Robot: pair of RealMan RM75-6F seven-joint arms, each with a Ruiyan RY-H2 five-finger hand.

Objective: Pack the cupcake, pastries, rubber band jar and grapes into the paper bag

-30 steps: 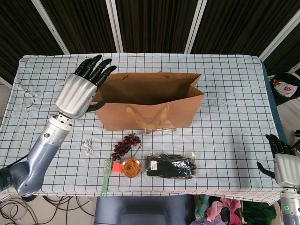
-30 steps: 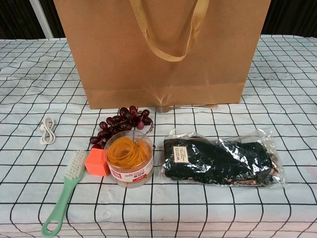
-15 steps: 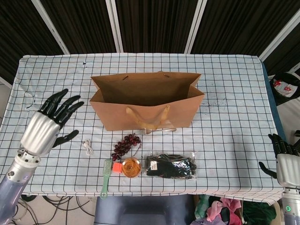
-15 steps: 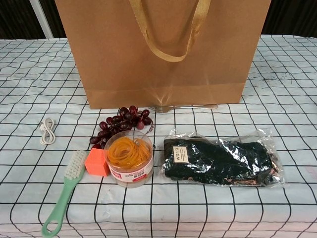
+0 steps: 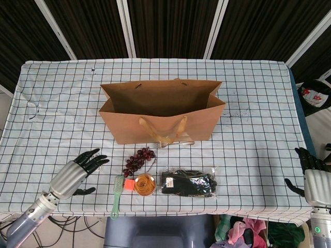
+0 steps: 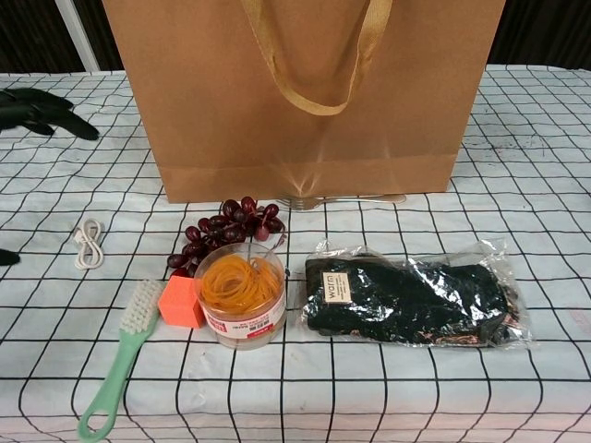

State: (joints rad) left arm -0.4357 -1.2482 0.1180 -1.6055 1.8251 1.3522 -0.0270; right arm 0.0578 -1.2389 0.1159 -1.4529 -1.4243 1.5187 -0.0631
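Counter [image 5: 258,77]: checked cloth. Bag [image 5: 163,116]: upright, open, mid-counter, front handle hanging down. Left hand [image 5: 77,173]: at the front-left corner, fingers [image 6: 42,109] spread, holding nothing. Right hand [image 5: 314,181]: off the front-right corner, fingers apart, holding nothing. Dark packet [image 6: 411,300]: flat near the front edge, just right of jar. Brush [image 6: 120,365]: left of jar. Grapes [image 6: 226,231]: between bag and jar, touching jar. Jar [image 6: 242,293]: upright, full of orange bands. Orange block [image 6: 180,303]: against jar. Cable [image 6: 88,242]: coiled, left of grapes.

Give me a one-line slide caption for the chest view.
Paper bag standing behind grapes, rubber band jar, brush and packaged dark item; left hand open at frame edge.
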